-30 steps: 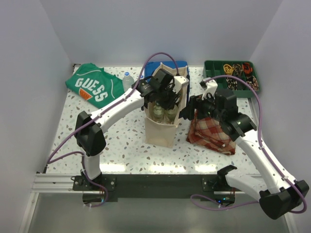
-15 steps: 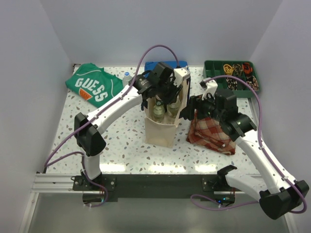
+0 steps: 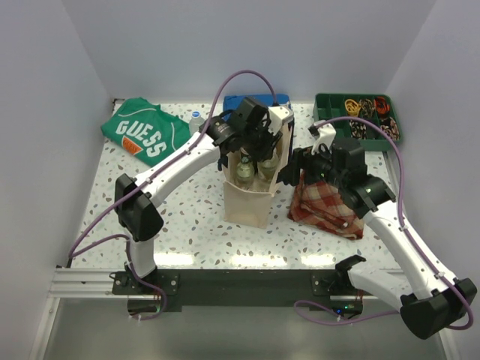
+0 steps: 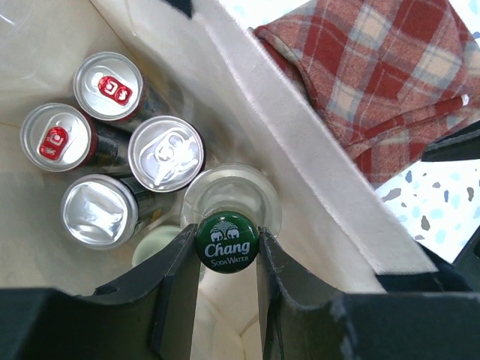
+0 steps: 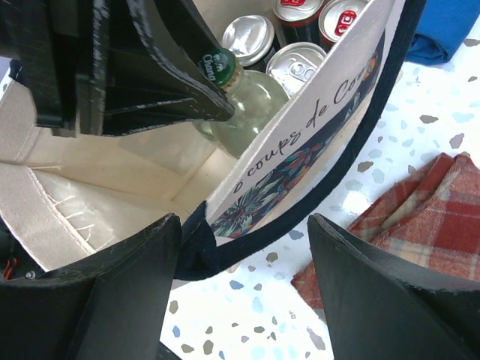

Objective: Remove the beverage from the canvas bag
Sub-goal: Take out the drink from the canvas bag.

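The cream canvas bag [image 3: 246, 204] with navy handles stands upright mid-table. Inside it, in the left wrist view, a clear glass bottle [image 4: 234, 193] with a green Chang soda water cap stands next to several cans [image 4: 166, 152]. My left gripper [image 4: 227, 241] reaches down into the bag and is shut on that cap, one finger on each side. My right gripper [image 5: 244, 225] is open at the bag's right rim [image 5: 300, 131], with the navy handle [image 5: 196, 244] against its left finger. The bottle [image 5: 251, 101] and left fingers [image 5: 161, 82] also show in the right wrist view.
A red plaid cloth [image 3: 326, 206] lies right of the bag under the right arm. A green GUESS shirt [image 3: 145, 133] and a small water bottle [image 3: 196, 121] are at the back left, a folded blue cloth [image 3: 259, 100] behind the bag, and a green tray [image 3: 358, 112] back right.
The left gripper, still shut on the cap, has risen slightly. The right arm has not moved.
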Tool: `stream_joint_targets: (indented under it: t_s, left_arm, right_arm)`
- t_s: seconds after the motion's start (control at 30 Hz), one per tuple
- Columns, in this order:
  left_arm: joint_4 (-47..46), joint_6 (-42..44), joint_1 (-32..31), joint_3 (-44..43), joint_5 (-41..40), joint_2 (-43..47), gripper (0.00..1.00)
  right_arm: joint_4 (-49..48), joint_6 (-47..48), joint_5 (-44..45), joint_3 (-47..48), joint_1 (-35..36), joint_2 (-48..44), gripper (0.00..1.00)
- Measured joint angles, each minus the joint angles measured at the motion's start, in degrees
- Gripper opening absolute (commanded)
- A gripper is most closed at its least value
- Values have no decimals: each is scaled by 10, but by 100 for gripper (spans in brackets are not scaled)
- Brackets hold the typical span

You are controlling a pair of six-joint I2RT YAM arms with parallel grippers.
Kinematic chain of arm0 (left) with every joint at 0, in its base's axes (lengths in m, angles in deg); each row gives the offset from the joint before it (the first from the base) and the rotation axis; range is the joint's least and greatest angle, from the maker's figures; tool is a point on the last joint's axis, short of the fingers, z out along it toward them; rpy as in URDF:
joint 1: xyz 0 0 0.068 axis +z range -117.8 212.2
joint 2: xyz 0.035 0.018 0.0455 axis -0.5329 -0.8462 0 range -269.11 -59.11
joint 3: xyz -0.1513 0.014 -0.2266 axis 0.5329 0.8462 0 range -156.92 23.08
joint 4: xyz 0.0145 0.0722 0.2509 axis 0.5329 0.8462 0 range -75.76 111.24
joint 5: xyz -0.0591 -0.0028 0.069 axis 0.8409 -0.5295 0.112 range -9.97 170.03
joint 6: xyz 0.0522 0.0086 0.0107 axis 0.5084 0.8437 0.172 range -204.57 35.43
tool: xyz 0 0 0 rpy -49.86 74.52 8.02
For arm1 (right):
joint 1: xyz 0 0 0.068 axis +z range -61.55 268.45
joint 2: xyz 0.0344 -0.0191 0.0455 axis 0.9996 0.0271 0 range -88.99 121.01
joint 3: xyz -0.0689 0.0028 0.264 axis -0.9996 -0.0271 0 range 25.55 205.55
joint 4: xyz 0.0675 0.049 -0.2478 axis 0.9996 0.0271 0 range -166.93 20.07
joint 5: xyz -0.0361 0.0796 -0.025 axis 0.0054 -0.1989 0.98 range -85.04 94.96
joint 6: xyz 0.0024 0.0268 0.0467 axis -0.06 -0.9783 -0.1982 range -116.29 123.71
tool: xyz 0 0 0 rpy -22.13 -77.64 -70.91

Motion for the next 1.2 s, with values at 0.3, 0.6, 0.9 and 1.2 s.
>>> stream_joint_targets:
  t_s: [0.3,0.6,0.9,1.2]
  left_arm:
    - [-87,-4,0,132,-5,7,0]
    - [-173,-12,0,212,-16,38,0]
    - [-179,-12,0,216,-13,39,33]
    - [-188,-12,0,215,-1,39,49]
  right_arm:
    - [-1,0,0,-7,0,-3,73]
    - [-5,0,0,-7,0,-6,73]
    - [-9,0,0,-7,0,-6,73]
    - [-9,0,0,-7,0,-3,73]
